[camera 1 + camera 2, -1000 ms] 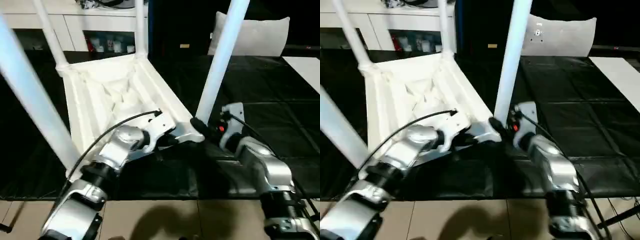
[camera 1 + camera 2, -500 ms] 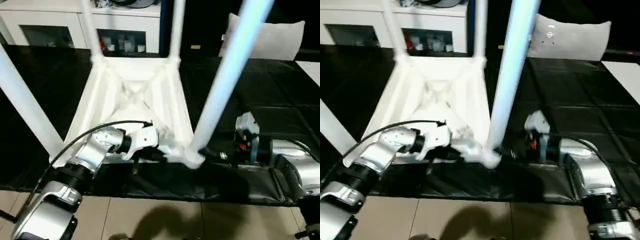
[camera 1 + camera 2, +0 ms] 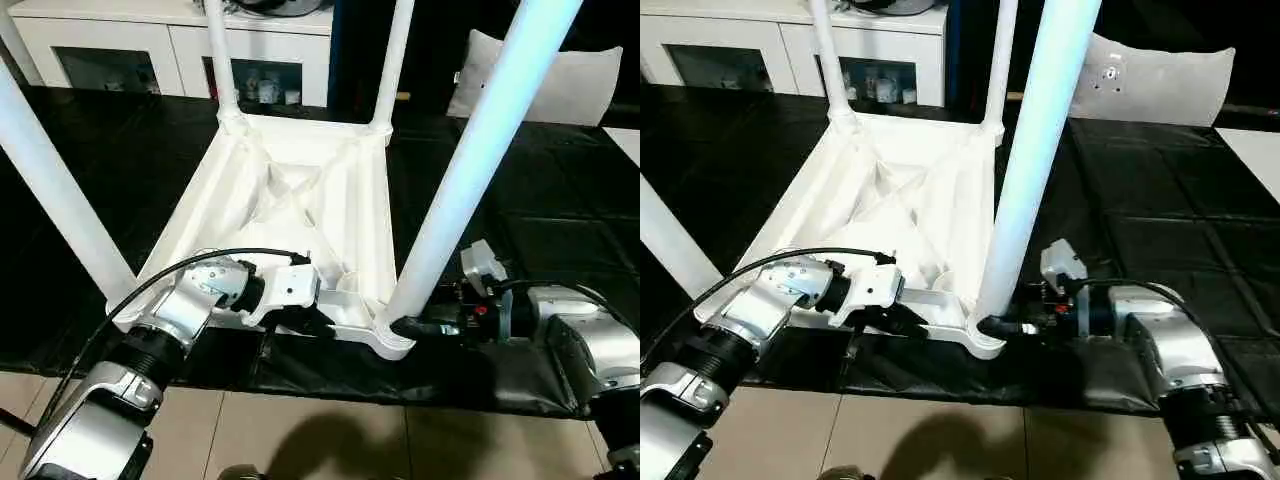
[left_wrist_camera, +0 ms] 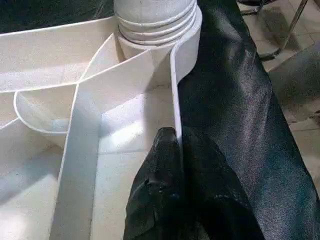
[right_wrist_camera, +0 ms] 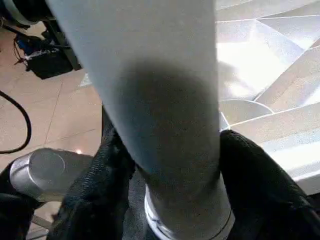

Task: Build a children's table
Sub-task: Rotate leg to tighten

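The children's table (image 3: 300, 200) lies upside down on a black mat, its X-ribbed underside facing up and all four white legs standing in the corner sockets. My left gripper (image 3: 316, 322) is shut on the near rim of the table top; the left wrist view shows the fingers (image 4: 165, 165) pinching that thin wall beside the corner socket. My right gripper (image 3: 405, 327) reaches in from the right at the base of the near right leg (image 3: 470, 170). In the right wrist view its fingers (image 5: 107, 170) press on both sides of that leg (image 5: 165, 100).
A white cabinet (image 3: 150, 40) stands at the back, and a white cushion (image 3: 580, 85) sits at the back right. The black mat (image 3: 560, 200) covers a raised work surface under the table. Tan tiles (image 3: 330, 440) show beyond its near edge. Metal chair legs (image 4: 280, 30) stand nearby.
The table has turned, so it now looks square-on. My right gripper's fingers have closed in around the near right leg's base. The left grip on the rim is unchanged.
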{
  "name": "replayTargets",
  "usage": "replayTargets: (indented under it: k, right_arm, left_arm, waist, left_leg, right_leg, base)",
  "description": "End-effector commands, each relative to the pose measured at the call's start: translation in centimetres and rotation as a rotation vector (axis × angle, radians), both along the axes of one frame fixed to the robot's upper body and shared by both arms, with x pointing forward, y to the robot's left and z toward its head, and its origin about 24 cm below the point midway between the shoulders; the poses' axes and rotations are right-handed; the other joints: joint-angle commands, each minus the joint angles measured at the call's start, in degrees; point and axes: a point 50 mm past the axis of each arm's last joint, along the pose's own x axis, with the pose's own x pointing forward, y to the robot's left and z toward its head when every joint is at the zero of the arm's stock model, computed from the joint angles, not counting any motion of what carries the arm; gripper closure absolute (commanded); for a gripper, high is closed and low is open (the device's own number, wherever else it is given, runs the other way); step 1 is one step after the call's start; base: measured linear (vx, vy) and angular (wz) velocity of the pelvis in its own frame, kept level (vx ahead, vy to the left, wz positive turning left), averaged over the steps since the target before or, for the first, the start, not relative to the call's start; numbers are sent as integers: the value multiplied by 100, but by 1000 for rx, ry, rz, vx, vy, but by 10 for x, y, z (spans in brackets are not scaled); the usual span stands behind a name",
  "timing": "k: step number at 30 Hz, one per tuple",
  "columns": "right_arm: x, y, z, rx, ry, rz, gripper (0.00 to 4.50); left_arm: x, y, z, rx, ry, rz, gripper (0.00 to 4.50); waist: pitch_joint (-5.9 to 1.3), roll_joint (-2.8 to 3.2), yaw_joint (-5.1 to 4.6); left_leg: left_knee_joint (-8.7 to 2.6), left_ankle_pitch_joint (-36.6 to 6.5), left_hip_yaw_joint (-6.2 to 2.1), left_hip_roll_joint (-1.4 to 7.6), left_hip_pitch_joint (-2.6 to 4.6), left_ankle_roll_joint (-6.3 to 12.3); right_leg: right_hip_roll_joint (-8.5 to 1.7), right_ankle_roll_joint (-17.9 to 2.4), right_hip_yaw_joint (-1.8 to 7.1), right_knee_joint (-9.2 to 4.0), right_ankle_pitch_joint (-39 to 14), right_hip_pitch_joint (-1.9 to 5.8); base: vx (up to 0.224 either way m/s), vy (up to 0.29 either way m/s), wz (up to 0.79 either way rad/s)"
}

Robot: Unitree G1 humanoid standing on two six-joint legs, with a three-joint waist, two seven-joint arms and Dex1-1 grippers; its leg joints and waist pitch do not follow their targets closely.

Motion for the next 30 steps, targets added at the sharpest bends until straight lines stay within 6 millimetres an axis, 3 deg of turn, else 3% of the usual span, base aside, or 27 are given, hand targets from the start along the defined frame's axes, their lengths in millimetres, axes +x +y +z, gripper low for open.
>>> replayTargets:
  k: [1,3,4,6,7,10,13,15,16,18,22,23,24,25,26,27,28,29,30]
  right_arm:
    - [1,0,3,16,11,4,212]
    - [1,0,3,43,29,-14,224]
    - [1,1,4,61,42,-31,224]
    - [1,2,5,73,51,-48,239]
    - [5,6,5,94,69,-118,240]
    - [10,12,3,91,76,-212,241]
    - [29,20,-6,7,68,-462,241]
    - [44,23,-8,-26,58,-647,243]
    - [50,24,-8,-29,62,-727,243]
    - [56,27,-8,-24,71,-818,244]
    - [63,35,-7,-12,72,-888,244]
    - [65,40,-6,5,37,-890,210]
    - [64,42,-5,0,5,-868,210]
    - [63,43,-5,8,-5,-855,176]
    - [62,44,-5,27,-2,-845,174]
    - [62,44,-5,29,-1,-844,171]
    - [62,44,-5,29,-1,-844,163]
    - [60,43,-4,41,-6,-827,139]
    - [59,42,-4,42,-14,-816,139]
  left_arm:
    - [-4,-9,-4,34,9,-78,450]
    - [-4,-8,-4,27,17,-60,450]
    - [-1,-8,-5,16,28,-13,450]
    - [1,-8,-5,7,35,26,450]
    - [6,-11,-3,-22,43,110,450]
    - [12,-15,-2,-45,54,203,450]
    - [23,-26,0,-82,40,366,450]
    - [27,-37,0,-123,48,465,450]
    - [28,-43,0,-141,49,512,450]
    - [31,-49,0,-161,50,578,450]
    - [32,-53,-5,-134,29,632,450]
    - [33,-53,-6,-127,21,651,450]
    - [33,-53,-6,-127,19,647,450]
    - [32,-54,-5,-127,16,644,450]
    - [32,-53,-5,-127,11,641,450]
    - [32,-53,-5,-127,11,641,450]
    - [32,-53,-5,-127,11,641,450]
    - [32,-50,-4,-126,3,638,450]
    - [33,-48,-4,-124,-4,636,450]
  waist:
    - [-390,-72,-21]
    - [-393,-70,-15]
    - [-389,-25,-10]
    - [-384,-53,-5]
    - [-380,-17,-7]
    - [-345,-48,-58]
    - [-333,-70,-138]
    - [-346,-43,-269]
    - [-363,21,-298]
    - [-379,-24,-406]
    - [-416,-18,-405]
    - [-426,8,-404]
    - [-418,6,-402]
    - [-423,5,-402]
    - [-422,-30,-405]
    - [-415,-17,-403]
    - [-411,-7,-402]
    - [-401,-37,-413]
    - [-397,-19,-397]
  left_leg:
    - [-367,-803,-6,217,-4,378]
    - [-366,-779,-4,220,1,389]
    - [-369,-788,-9,222,3,374]
    - [-371,-832,-6,219,0,352]
    - [-373,-847,-7,214,0,328]
    - [-400,-1163,-26,186,17,169]
    - [-417,-1221,-55,156,6,44]
    - [-424,-1181,-74,133,-34,-22]
    - [-408,-1182,-75,129,-24,-60]
    - [-385,-1124,-64,114,-31,19]
    - [-364,-689,-38,112,-69,265]
    - [-355,-633,-32,116,-61,282]
    - [-355,-661,-25,122,-51,306]
    - [-355,-666,-26,124,-61,317]
    - [-361,-648,-24,136,-59,363]
    - [-365,-655,-29,136,-60,379]
    - [-369,-677,-28,139,-54,386]
    - [-374,-766,-21,141,-47,390]
    - [-373,-813,-21,143,-38,386]
  right_leg:
    - [-368,-1132,249,-385,-1331,331]
    - [-365,-1154,250,-377,-1276,330]
    - [-366,-1170,251,-374,-1279,327]
    - [-365,-1162,244,-389,-1349,332]
    - [-362,-1149,246,-390,-1388,333]
    - [-381,-908,226,-487,-2219,317]
    - [-382,-640,210,-550,-2758,302]
    - [-360,-597,187,-551,-2706,313]
    - [-365,-640,197,-530,-2632,302]
    - [-350,-716,199,-551,-2408,314]
    - [-321,-946,223,-463,-1536,351]
    - [-321,-1023,227,-445,-1336,350]
    - [-321,-1076,225,-452,-1264,347]
    - [-327,-1100,224,-440,-1228,359]
    - [-321,-1134,225,-432,-1113,368]
    - [-322,-1154,226,-422,-1111,372]
    - [-325,-1158,227,-430,-1144,367]
    - [-325,-1141,224,-452,-1290,361]
    - [-340,-1112,229,-465,-1419,358]
  base:
    - [0,0,0]
    - [0,0,0]
    - [0,0,0]
    - [0,0,0]
    - [0,0,0]
    - [0,0,0]
    - [0,0,0]
    - [0,0,0]
    - [0,0,0]
    - [0,0,0]
    - [0,0,0]
    - [0,0,0]
    - [0,0,0]
    - [0,0,0]
    - [0,0,0]
    - [0,0,0]
    - [0,0,0]
    - [0,0,0]
    - [0,0,0]
